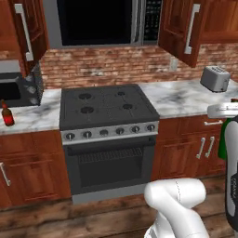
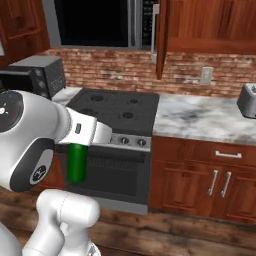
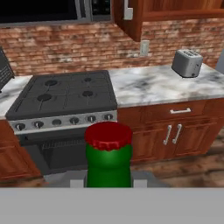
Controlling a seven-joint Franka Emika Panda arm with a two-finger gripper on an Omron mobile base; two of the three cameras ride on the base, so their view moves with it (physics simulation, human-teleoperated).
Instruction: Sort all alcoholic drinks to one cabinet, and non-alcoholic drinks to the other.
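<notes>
Before stove [image 1: 108,108], gripper [image 3: 108,181] grips green bottle [image 3: 108,164].

Even, soft light; slightly blurry (rendered) edges.

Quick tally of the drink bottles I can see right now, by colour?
Green bottle, in the gripper: 1
Brown bottle, on the counter left of the stove: 1
Total: 2

Glossy green glass bottle [image 3: 108,168] (red ridged cap), veined marble counter [image 3: 162,85], brushed-metal toaster [image 3: 187,63]
</notes>
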